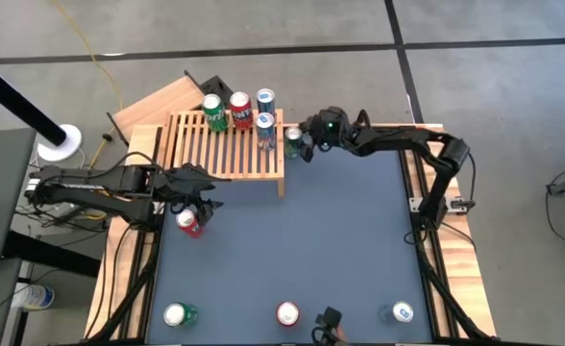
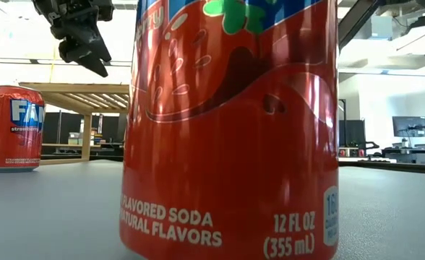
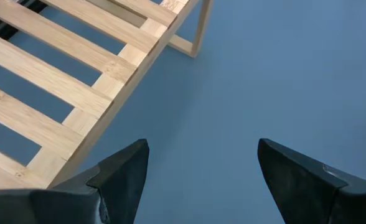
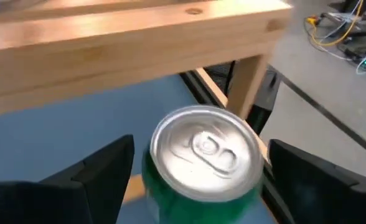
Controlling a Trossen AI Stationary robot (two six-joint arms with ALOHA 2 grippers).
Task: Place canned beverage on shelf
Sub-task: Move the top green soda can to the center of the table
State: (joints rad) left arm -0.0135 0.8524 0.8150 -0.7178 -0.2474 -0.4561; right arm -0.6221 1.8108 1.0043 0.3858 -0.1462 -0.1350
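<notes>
Right gripper (image 4: 195, 168) | jaws spread either side of your green can (image 4: 201, 162), not clamping it; can stands on the table at the shelf's (image 1: 227, 146) 3 o'clock corner, likely staged for lifting | left gripper (image 1: 198, 204) open, empty, above red can (image 1: 188, 222)
</notes>
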